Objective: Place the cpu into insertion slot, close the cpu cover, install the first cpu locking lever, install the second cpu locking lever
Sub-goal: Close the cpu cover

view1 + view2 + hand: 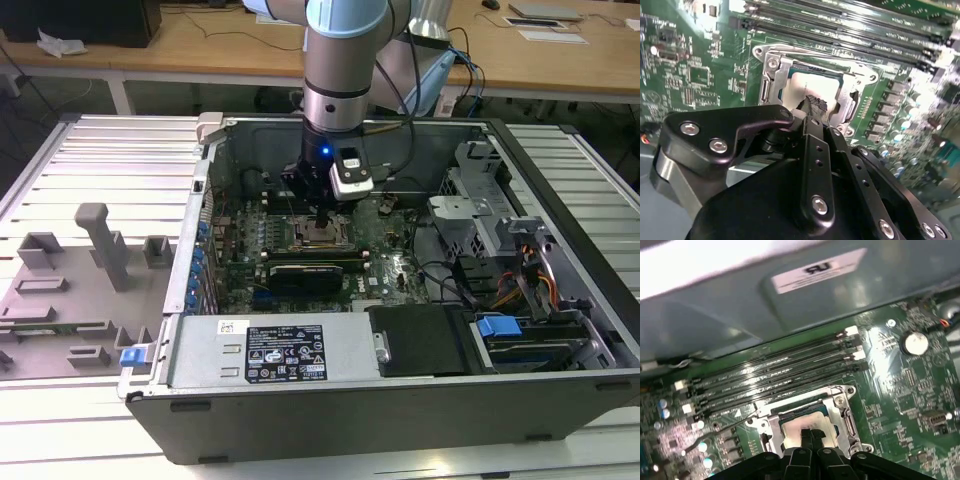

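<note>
Reaching down into the open computer case (400, 420), the arm holds its gripper (811, 436) over the middle of the green motherboard (395, 265). There the insertion slot (847, 97) sits just beside the long memory slots (780, 370). The cpu cover (777, 75) looks to lie flat on the socket, its square opening framing the cpu (812, 85), which rests seated inside. The fingers (812, 102) are pressed together with nothing between them, their tip at or just above the chip's edge, a posture that suits pushing down rather than carrying. Whether either locking lever is latched I cannot tell.
</note>
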`<state>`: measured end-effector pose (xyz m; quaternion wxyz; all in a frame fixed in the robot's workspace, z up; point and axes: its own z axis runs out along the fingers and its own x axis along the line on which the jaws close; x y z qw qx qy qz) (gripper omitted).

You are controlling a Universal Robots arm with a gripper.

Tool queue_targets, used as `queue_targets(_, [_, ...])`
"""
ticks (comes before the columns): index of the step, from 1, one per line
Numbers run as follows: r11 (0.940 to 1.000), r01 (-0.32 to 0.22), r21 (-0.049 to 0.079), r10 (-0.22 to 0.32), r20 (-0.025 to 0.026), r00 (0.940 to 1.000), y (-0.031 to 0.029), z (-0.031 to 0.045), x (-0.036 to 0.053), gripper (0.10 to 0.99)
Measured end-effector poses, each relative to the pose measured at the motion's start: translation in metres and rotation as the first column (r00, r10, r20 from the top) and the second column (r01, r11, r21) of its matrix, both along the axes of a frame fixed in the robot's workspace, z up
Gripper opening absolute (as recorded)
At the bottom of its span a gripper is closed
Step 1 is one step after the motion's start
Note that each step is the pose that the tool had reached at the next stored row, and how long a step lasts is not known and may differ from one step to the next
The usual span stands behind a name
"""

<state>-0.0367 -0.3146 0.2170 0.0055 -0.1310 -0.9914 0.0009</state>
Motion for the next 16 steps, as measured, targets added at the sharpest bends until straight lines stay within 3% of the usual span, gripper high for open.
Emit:
queue_targets(4, [0.9961,-0.088,0.0,0.088,0.0014,0.9961,0.0,-0.0003,-0.0001,0.106])
queue_targets(5, [0.9941,-0.108,-0.001,0.108,0.0059,0.9941,0.0,-0.0004,0.0,0.106])
queue_targets(6, [0.9917,-0.129,-0.002,0.129,0.0155,0.9916,0.0001,-0.0005,0.0,0.106])
queue_targets(8, [0.9875,-0.157,-0.005,0.157,0.0293,0.9871,0.0,-0.0006,0.0,0.106])
queue_targets(12, [0.982,-0.189,-0.006,0.189,0.0324,0.9815,0.0,-0.0006,-0.0001,0.106])
queue_targets(13, [0.9803,-0.197,-0.007,0.198,0.0365,0.9796,0.0,-0.0005,-0.0002,0.106])
queue_targets(14, [0.9792,-0.203,-0.008,0.203,0.0418,0.9783,-0.0001,-0.0004,-0.0002,0.106])
queue_targets(15, [0.9774,-0.211,-0.011,0.211,0.0543,0.9759,0.0,-0.0006,-0.0001,0.106])
queue_targets(16, [0.9749,-0.222,-0.013,0.223,0.0621,0.9729,0.0,-0.0007,-0.0001,0.106])
